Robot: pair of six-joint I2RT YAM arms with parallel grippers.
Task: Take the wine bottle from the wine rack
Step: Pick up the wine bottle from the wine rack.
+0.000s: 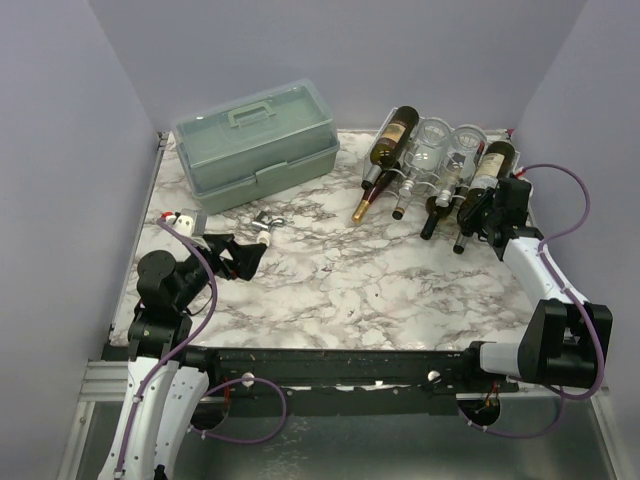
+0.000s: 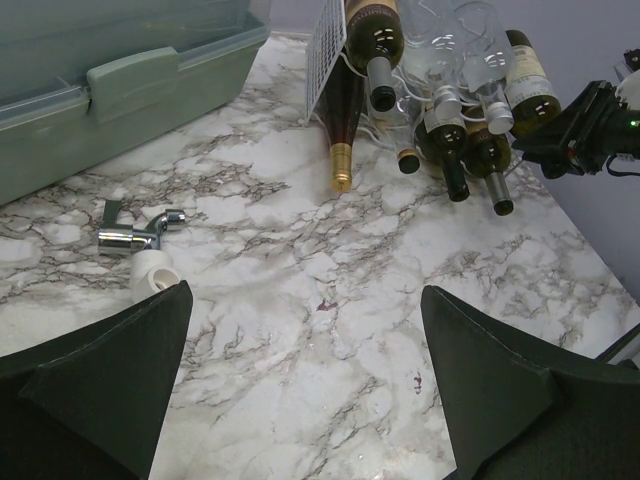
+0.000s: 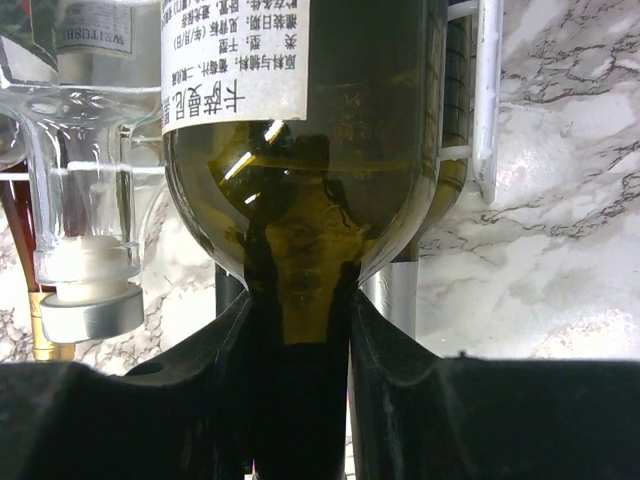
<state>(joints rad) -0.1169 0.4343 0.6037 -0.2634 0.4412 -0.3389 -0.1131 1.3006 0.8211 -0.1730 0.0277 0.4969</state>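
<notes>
A marble-patterned tabletop (image 1: 340,270) carries everything. At its far left sits a grey-green toolbox (image 1: 255,145) with a handle on its lid, closed. At the far right stands the white wire wine rack (image 2: 326,40), loaded with several bottles lying abreast, dark and clear ones, their necks pointing toward the near edge. One dark bottle with a gold cap (image 2: 342,170) slopes down at the rack's left side. The wine bottle (image 3: 300,200) of the task, dark green glass with a white label of printed characters, lies at the right end of the rack, beside a clear bottle (image 3: 90,200) with a silver cap and close to a white wire upright of the rack. The right arm (image 1: 530,260) reaches forward to it, and the right jaws are closed on its neck, just below the shoulder, one on each side. The left arm (image 1: 175,280) is folded low at the near left, well apart from the rack, and the left jaws stand wide open over bare marble, holding nothing. Just beyond them lies a small chrome fitting (image 2: 140,240) with a white end piece, near the toolbox.
</notes>
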